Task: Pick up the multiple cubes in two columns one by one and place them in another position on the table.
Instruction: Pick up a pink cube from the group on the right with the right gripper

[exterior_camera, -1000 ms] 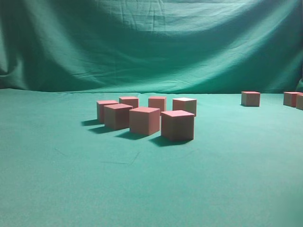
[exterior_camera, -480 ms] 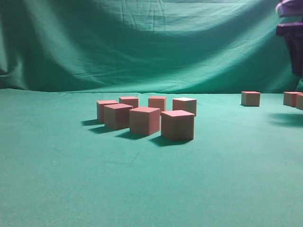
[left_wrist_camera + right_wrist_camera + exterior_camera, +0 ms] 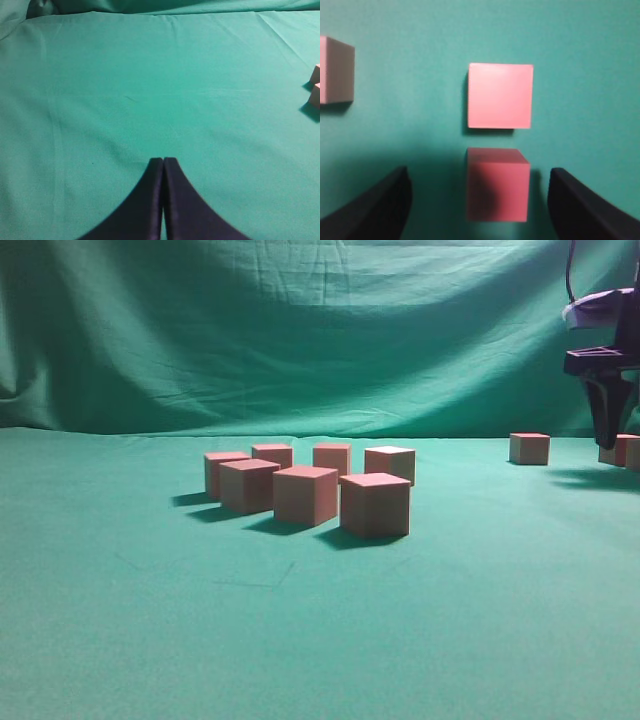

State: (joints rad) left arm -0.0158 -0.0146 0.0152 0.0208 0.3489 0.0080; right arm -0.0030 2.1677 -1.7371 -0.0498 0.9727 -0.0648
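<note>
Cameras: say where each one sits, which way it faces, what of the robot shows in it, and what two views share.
Exterior view: low at table height, facing the backdrop; seven clustered cubes, more far right; right gripper hanging at the right edge.
Left wrist view: above bare cloth, looking forward and down; left gripper, jaws together; two cubes at the right edge.
Right wrist view: straight down on three cubes; open jaws either side of the nearest.
Shared: exterior and right wrist views both show the far-right cubes.

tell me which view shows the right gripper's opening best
The right wrist view: the right gripper stands open, its fingers either side of a cube. The exterior view shows it side-on at the frame edge; the left wrist view misses it.
</note>
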